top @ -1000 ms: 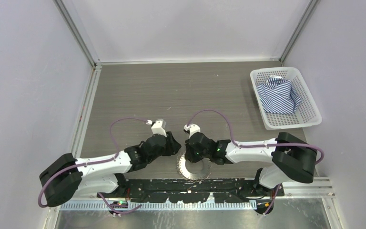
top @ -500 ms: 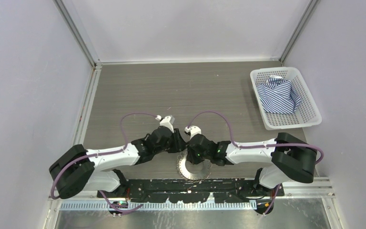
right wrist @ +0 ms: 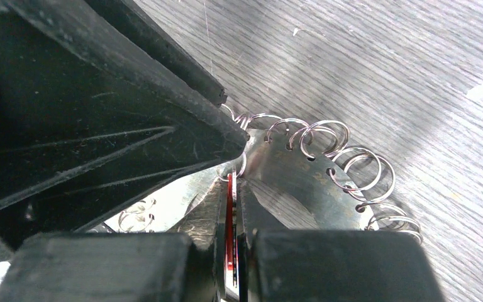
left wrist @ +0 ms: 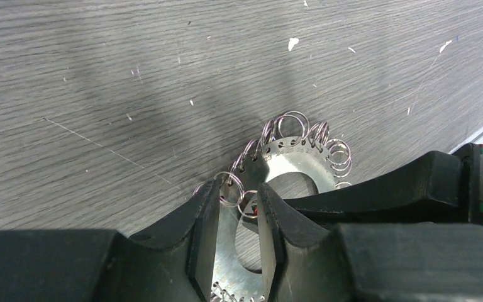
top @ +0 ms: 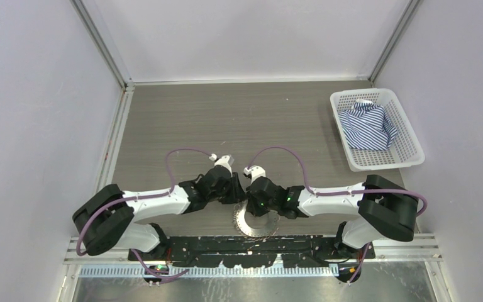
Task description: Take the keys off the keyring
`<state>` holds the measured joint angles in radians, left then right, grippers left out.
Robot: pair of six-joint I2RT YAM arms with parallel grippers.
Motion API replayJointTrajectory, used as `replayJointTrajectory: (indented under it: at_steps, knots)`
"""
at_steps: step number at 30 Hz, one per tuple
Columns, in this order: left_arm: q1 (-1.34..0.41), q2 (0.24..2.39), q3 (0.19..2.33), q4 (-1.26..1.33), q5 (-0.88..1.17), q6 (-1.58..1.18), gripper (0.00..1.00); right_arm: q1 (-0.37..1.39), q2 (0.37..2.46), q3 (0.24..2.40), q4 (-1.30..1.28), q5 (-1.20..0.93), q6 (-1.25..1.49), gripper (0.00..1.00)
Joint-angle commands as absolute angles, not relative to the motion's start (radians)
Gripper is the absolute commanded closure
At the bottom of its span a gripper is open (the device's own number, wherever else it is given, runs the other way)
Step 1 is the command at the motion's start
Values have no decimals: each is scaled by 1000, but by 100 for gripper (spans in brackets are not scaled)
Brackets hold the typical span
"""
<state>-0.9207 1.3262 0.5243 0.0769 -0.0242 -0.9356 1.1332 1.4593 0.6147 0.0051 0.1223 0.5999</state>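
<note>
Both at the keyring (left wrist: 289, 160): right pincer (right wrist: 229, 192) clamps the red key (right wrist: 229, 226), left pincer (left wrist: 238, 211), slightly parted, straddles its rim.

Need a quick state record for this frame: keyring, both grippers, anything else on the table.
keyring: flat silvery disc on table, near edge, small split rings through rim holes
left gripper: fingers open, straddling one split ring at disc rim
right gripper: fingers shut on thin red piece at the disc
basket: white, far right, holds striped cloth
</note>
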Motion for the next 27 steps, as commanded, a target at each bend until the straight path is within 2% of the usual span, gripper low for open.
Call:
replayJointTrajectory:
  at_steps: [1, 27]
  knots:
    - [-914, 1331, 551, 65, -12, -924, 70, 1140, 1455, 645, 26, 139, 588, 96]
    - [-914, 1399, 585, 52, 19, -920, 72, 1149, 1479, 664, 15, 132, 566, 97]
